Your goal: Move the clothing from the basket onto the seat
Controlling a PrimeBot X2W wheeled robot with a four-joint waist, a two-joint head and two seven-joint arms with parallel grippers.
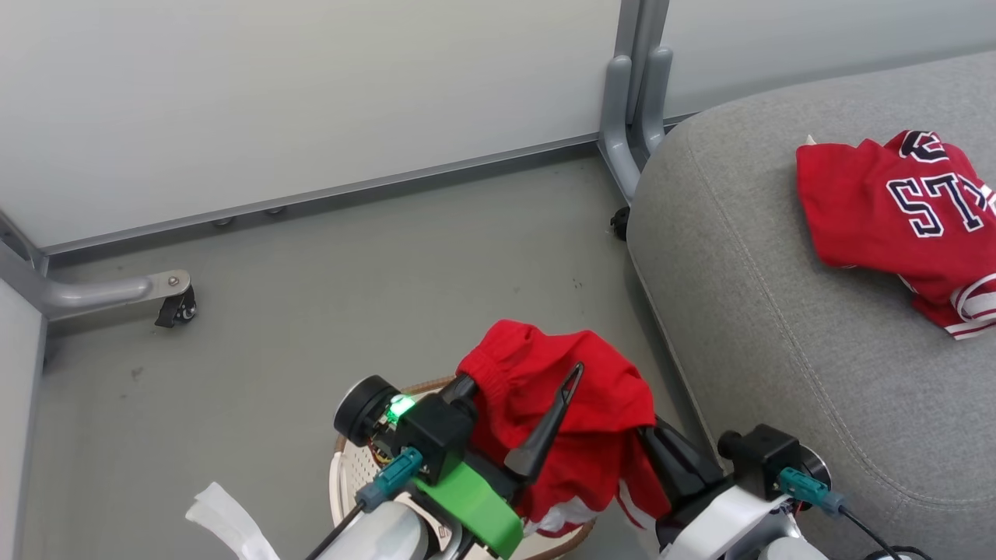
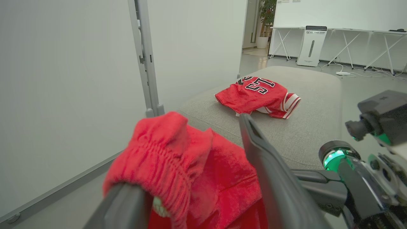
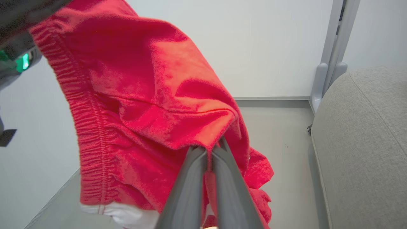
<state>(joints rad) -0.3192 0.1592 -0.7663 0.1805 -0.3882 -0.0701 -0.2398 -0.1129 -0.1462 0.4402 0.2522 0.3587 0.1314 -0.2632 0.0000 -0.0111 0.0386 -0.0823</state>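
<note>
Right gripper (image 3: pixel 210 149) is clamped on the red garment (image 1: pixel 560 412), lower centre above the basket (image 1: pixel 348 467), seemingly to carry it. Left gripper (image 1: pixel 537 365) gapes, cloth draped over one finger. Jersey (image 1: pixel 895 210) lies on the seat (image 1: pixel 747 327), upper right.

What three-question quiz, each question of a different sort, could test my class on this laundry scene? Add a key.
1. True or false: the jersey lies on the seat.
2. Fill in: the left tool stands ____, with the red garment draped over one of its fingers.
3. Which tool is shut on the red garment? A. left tool B. right tool C. neither
Key: 1 true; 2 open; 3 B.
</note>
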